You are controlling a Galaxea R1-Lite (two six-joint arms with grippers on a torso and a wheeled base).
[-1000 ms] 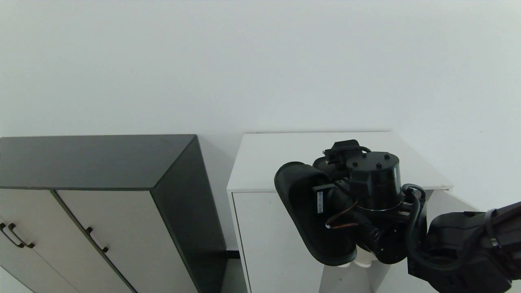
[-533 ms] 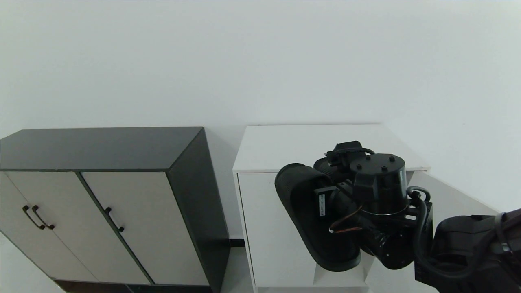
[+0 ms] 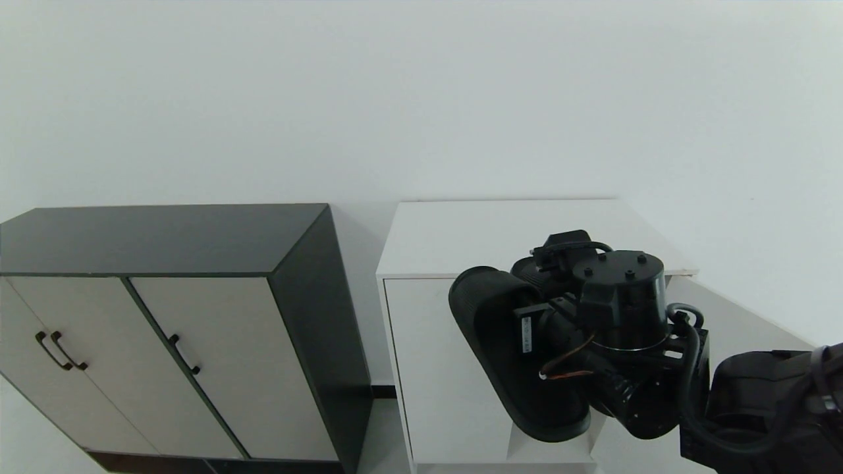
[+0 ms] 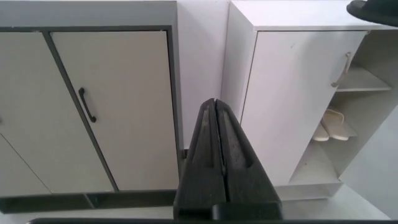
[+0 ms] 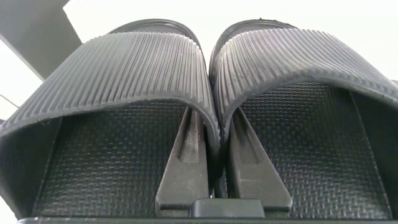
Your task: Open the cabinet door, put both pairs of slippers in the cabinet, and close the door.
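My right gripper [image 5: 212, 127] is shut on a pair of black slippers [image 5: 205, 68], pinching their two inner straps together. In the head view the black slippers [image 3: 500, 349] hang soles outward in front of the white cabinet [image 3: 500, 234], at the height of its top edge. The cabinet's left door [image 4: 292, 99] is shut. Its right side stands open, with the swung-out door [image 3: 744, 316] at the right. A pair of white slippers [image 4: 333, 126] lies on a lower shelf inside. My left gripper [image 4: 215, 106] is shut on nothing and points at the gap between the two cabinets.
A dark cabinet [image 3: 158, 237] with pale doors and black handles stands to the left of the white one, a narrow gap between them. A plain white wall [image 3: 421, 99] runs behind both. An upper shelf [image 4: 367, 79] in the white cabinet is bare.
The head view has shifted, so more of both cabinet fronts shows. My right gripper with the black slippers has drifted slightly to the right and down.
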